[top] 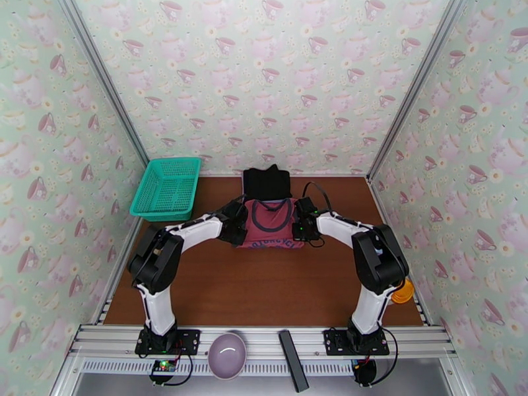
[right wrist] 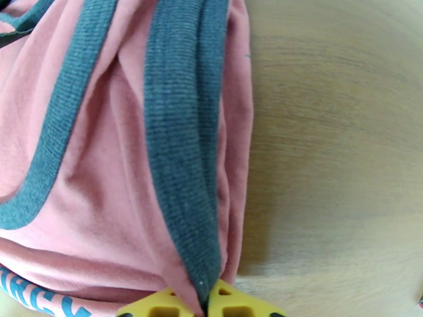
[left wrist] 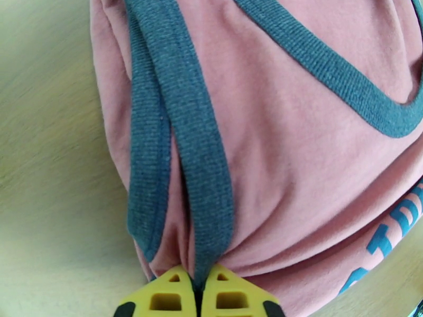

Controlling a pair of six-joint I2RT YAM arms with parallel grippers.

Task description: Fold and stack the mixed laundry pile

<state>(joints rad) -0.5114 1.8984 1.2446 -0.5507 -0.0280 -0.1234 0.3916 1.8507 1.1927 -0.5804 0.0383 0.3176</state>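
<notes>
The dusty-red sleeveless top (top: 269, 224) lies flat mid-table, its navy lettering toward the near side. Behind it, touching its far edge, sits a folded black garment (top: 266, 182). My left gripper (top: 239, 222) is at the top's left edge. In the left wrist view its yellow fingertips (left wrist: 200, 294) are shut on the navy armhole trim (left wrist: 203, 170) of the pink-red cloth (left wrist: 296, 154). My right gripper (top: 303, 222) is at the right edge. There the fingertips (right wrist: 206, 303) pinch the navy trim (right wrist: 182, 154) of the top (right wrist: 100, 170).
A teal mesh basket (top: 166, 187) stands at the back left of the brown table (top: 264, 285). On the near rail rest a lavender bowl-shaped object (top: 227, 354) and a black bar (top: 292, 360). An orange object (top: 403, 292) sits beside the right arm. Patterned walls enclose the table.
</notes>
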